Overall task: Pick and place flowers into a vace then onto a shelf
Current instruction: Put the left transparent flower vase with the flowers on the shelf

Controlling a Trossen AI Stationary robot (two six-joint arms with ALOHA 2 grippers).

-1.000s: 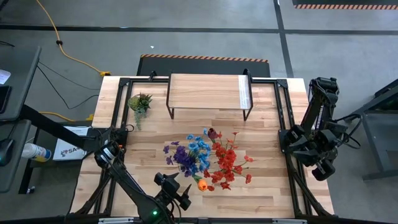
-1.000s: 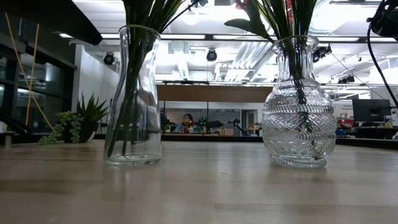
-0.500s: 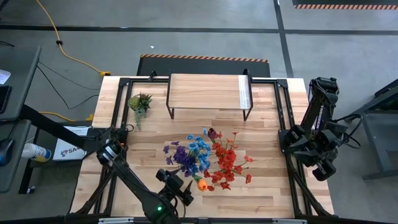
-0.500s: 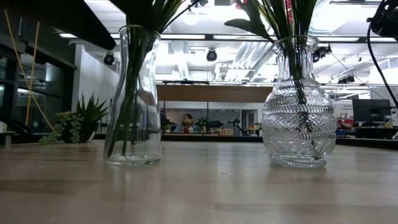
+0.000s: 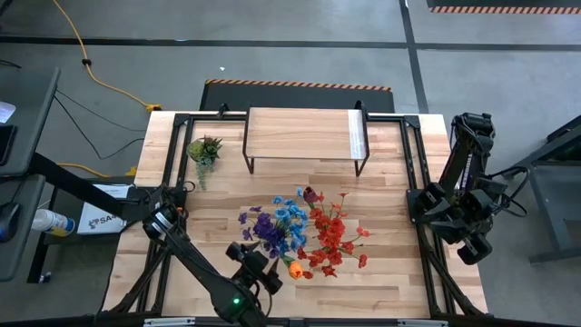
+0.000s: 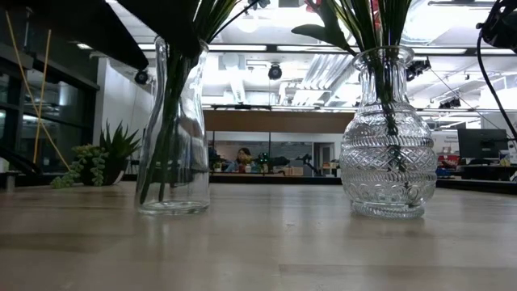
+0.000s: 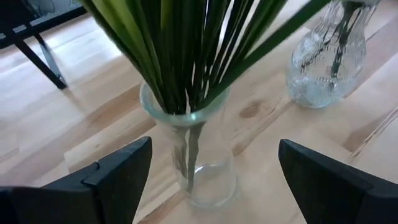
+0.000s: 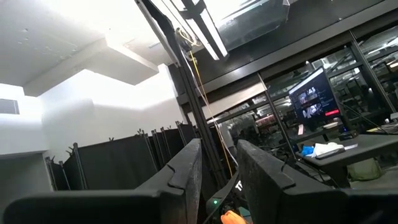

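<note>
Now for the plain vase.
Left gripper [image 7: 208, 180], jaws spread wide and empty, straddles the clear vase [image 7: 196, 158] of flowers [image 5: 272, 227], apparently lining up a lift to the shelf [image 5: 304, 134].

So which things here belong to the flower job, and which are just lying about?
Job:
- flowers
- smooth vase
- patterned vase
- shelf
- left gripper, open by the smooth vase

Lying about:
- potted plant
- right gripper, parked over the table's right rail

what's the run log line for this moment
left tool: open, at plain vase | right tool: parked over table's right rail | flowers: in vases | shelf: bare
</note>
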